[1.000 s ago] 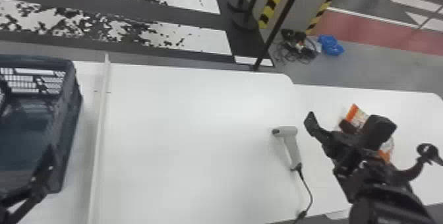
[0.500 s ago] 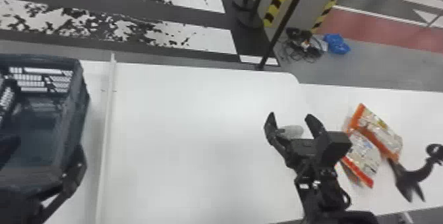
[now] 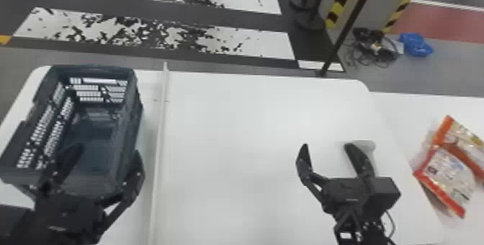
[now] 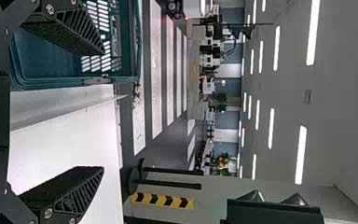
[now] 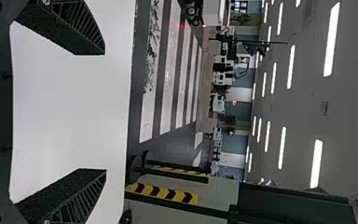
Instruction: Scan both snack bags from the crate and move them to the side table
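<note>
Snack bags [image 3: 448, 177]: both on side table [image 3: 403, 116], touching; move's done, I reckon
L gripper [image 3: 107, 150]: fingers apart, nothing held, at crate [image 3: 131, 118]
R gripper [image 3: 327, 146]: open w/ no load, nr scanner [image 3: 368, 146]
Next: I prob. just park both arms ASAP, w/o snagging crate; can't confirm scans

Crate [image 3: 131, 129], left: plastic, slotted walls, dull sheen. Table [image 3: 252, 136]: smooth white top, faint soft gloss. Side table [image 3: 392, 114], right: likewise smooth. Snack bags [image 3: 448, 172]: glossy film, crinkled. Scanner [image 3: 368, 146]: smooth, plastic-looking. Left gripper [image 3: 108, 150] and right gripper [image 3: 327, 147]: matt black; finger pads [image 4: 70, 32] rough, grainy. Blue item [image 3: 416, 44], far right on floor: wrinkled, thin plastic by look. Far floor stripes [image 3: 252, 42]: paint, patchy finish.
</note>
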Motion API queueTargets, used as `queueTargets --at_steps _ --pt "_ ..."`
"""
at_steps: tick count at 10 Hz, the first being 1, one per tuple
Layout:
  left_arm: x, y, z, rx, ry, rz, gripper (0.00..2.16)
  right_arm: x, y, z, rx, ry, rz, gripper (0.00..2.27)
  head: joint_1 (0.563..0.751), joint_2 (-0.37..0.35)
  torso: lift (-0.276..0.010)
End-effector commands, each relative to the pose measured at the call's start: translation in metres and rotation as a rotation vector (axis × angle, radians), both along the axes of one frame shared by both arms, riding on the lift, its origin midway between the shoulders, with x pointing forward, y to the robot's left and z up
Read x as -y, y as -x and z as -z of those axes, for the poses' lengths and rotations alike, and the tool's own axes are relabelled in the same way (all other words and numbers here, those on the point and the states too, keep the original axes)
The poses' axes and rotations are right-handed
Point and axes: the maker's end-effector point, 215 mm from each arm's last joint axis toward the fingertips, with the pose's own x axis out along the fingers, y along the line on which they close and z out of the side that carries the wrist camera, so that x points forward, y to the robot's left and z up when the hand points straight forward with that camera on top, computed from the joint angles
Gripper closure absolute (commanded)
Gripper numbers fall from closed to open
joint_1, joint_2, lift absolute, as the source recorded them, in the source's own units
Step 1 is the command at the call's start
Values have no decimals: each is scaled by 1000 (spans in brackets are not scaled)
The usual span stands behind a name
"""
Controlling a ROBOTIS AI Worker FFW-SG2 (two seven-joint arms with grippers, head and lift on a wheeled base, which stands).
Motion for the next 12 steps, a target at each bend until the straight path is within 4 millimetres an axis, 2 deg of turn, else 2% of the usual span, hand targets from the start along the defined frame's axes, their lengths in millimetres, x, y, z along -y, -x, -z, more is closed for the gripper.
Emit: queueTargets --at_steps 1,2,3,5,7,12 --pt "-1 0 1 -1 -1 -2 124 -5 7 6 -10 -6 9 22 695 -161 -75" --pt "-1 0 3 -4 -2 -2 124 -8 11 8 -16 -5 16 22 695 -156 -75" --pt "1 1 5 -6 0 0 124 -13 15 3 7 -11 16 22 695 -154 -75" --pt "3 1 4 0 3 4 124 -30 24 -19 82 -27 -8 22 695 -144 -75" --pt "4 0 -2 17 7 6 124 -37 30 -29 118 -34 -19 22 695 -122 -75" --pt "4 -1 -6 29 10 -2 124 -47 30 -30 119 -48 -33 22 695 -103 -75"
